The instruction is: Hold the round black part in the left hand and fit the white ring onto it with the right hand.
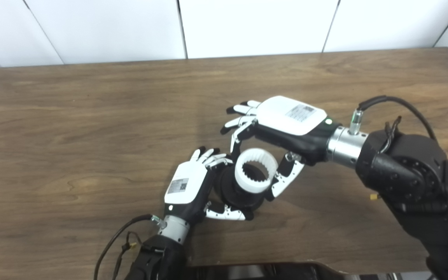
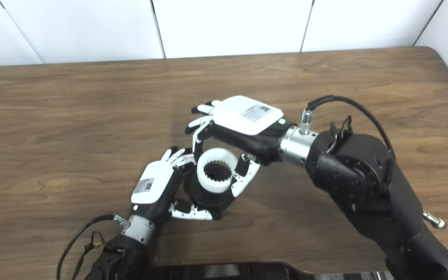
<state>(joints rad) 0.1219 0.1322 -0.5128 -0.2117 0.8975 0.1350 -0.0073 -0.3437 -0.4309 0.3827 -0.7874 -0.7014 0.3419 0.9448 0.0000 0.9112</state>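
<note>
White, toothed on its inner face, the ring is held just above the round black part, which serves as the reference landmark. Left eye view: the left hand is closed around the black part from its left side, a digit curling around it, and steadies it on the wooden table. The right hand reaches over from the part's right, pinching the ring between a finger on its far rim and the thumb on its near right side; the remaining fingers are spread beyond the ring. Right eye view: the same ring appears slightly tilted above the black part, so seating has probably not begun yet. The left hand grips the part; the right hand grips the ring. Judged remaining: pressing the ring square and fully home, then letting go
</note>
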